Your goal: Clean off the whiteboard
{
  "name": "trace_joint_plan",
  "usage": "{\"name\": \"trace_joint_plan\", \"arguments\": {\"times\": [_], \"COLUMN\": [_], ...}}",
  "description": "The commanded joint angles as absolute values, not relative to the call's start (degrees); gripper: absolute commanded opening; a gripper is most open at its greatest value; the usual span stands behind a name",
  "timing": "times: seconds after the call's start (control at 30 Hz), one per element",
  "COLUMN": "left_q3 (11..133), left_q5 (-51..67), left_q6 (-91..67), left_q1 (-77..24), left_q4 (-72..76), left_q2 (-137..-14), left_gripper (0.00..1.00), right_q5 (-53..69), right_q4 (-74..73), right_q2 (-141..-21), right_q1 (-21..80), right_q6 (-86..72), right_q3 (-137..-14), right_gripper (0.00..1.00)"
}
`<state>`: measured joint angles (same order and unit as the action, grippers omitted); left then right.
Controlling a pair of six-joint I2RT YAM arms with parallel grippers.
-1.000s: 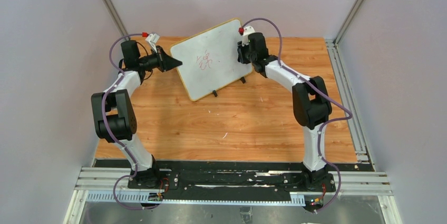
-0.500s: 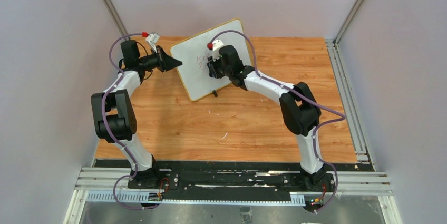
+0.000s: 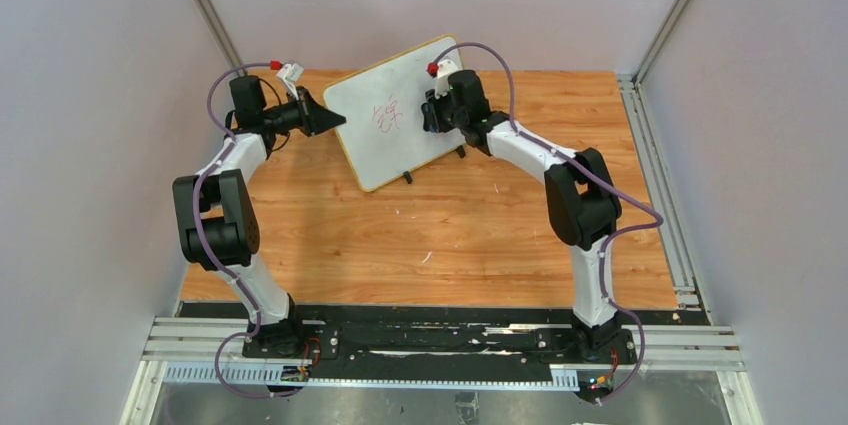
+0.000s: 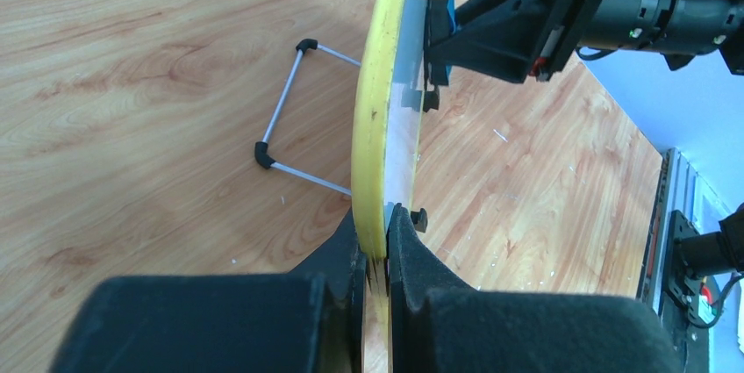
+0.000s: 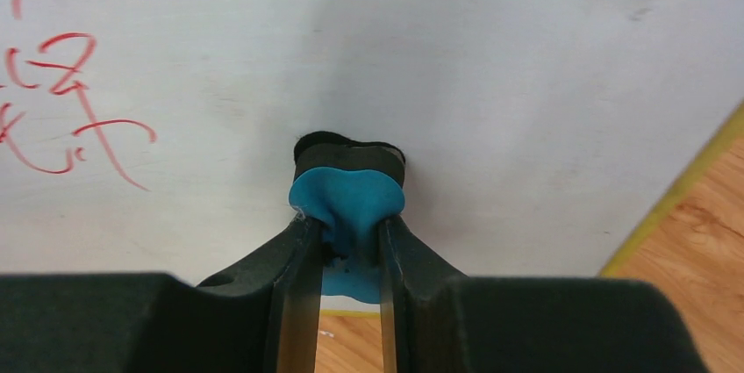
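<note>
Both arms outstretched; left hand (image 4: 375,219) pinches whiteboard (image 3: 400,140).

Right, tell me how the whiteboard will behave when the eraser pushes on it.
The whiteboard is likely stiff: its yellow edge runs straight. Probably prone to tip or slide, standing tilted on a thin wire stand, so the left end effector clamping its edge helps. Probably light, given that thin stand.

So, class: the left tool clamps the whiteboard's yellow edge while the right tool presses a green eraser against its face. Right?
No: the eraser in the right tool is blue, not green; the right wrist view shows it. The left tool does clamp the whiteboard's yellow edge.
</note>
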<state>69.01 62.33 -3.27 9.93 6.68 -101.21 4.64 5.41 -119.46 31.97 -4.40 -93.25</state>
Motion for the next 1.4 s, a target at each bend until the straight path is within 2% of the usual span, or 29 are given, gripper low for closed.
{"name": "trace_joint_plan", "arguments": {"times": [0.0, 0.33, 0.63, 1.07, 1.37], "left_q3": [67.3, 67.6, 67.8, 67.4, 67.3], "left_q5": [52.7, 52.3, 52.4, 52.1, 52.2], "left_q6": [9.1, 10.8, 10.5, 10.8, 10.8], "left_q1": [9.5, 9.4, 9.4, 9.2, 9.2], "left_q4": [2.3, 0.0, -0.1, -0.2, -0.4], "left_q2": [-104.1, -103.3, -103.3, -103.0, -102.7], "left_gripper": [0.00, 0.00, 0.00, 0.00, 0.00], "right_q5": [2.3, 3.6, 4.0, 4.1, 0.8], "right_q4": [3.7, 0.3, -0.6, -2.9, -4.1], "right_q2": [-120.3, -121.9, -121.6, -128.0, -127.5], "right_q1": [27.3, 27.8, 34.7, 45.3, 40.9], "right_q6": [-3.4, -4.1, -4.3, -3.0, -1.0], "right_q3": [-95.7, -103.0, -106.0, -113.8, -112.5], "right_gripper": [0.01, 0.01, 0.01, 0.01, 0.00]}}
